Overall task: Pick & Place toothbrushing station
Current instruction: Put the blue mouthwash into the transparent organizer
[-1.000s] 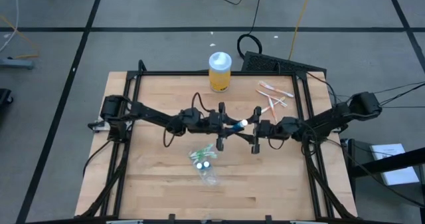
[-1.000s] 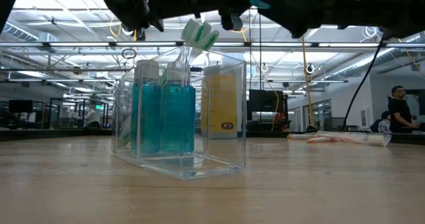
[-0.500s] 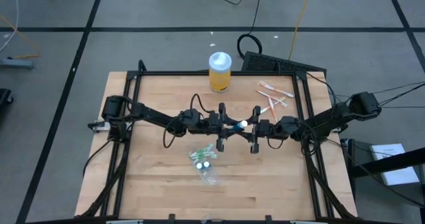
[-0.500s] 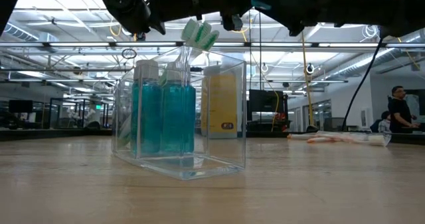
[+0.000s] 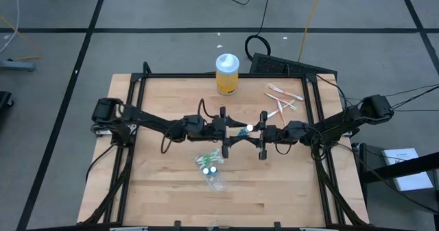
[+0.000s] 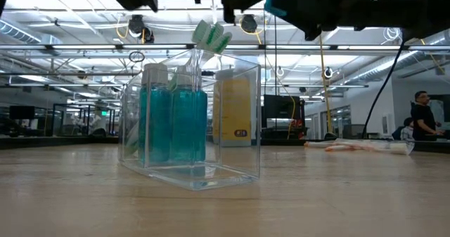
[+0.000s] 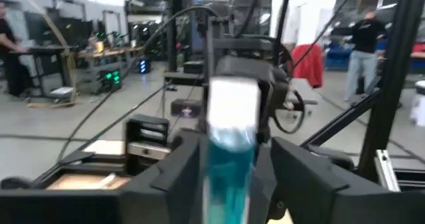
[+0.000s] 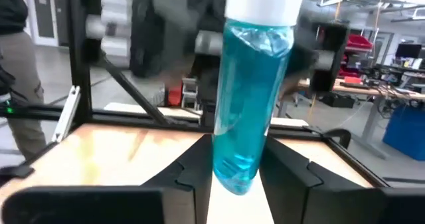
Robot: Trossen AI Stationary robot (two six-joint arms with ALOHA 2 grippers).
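Right claw (image 8: pixel 237 167) pinches the lower end of a teal tube with a white cap (image 8: pixel 242 98), held roughly upright in mid-air over the middle of the wooden surface (image 5: pixel 164 190). Facing it, the left claw (image 7: pixel 229 177) stands spread, its fingers on either side of the same tube and apparently clear of it. The toothbrushing station (image 5: pixel 212 168), a clear open-topped box, sits on the surface below both claws, nearer the front edge and a little toward the left arm's side. Its long side runs slantwise across the boards. It stands upright and already holds two teal tubes, with green-and-white toothbrush heads (image 6: pixel 211 34) poking out above the rim. The left claw looks slightly nearer the station, yet the right one carries the load. The drop will likely call for a short reach toward the front edge, cap end up.
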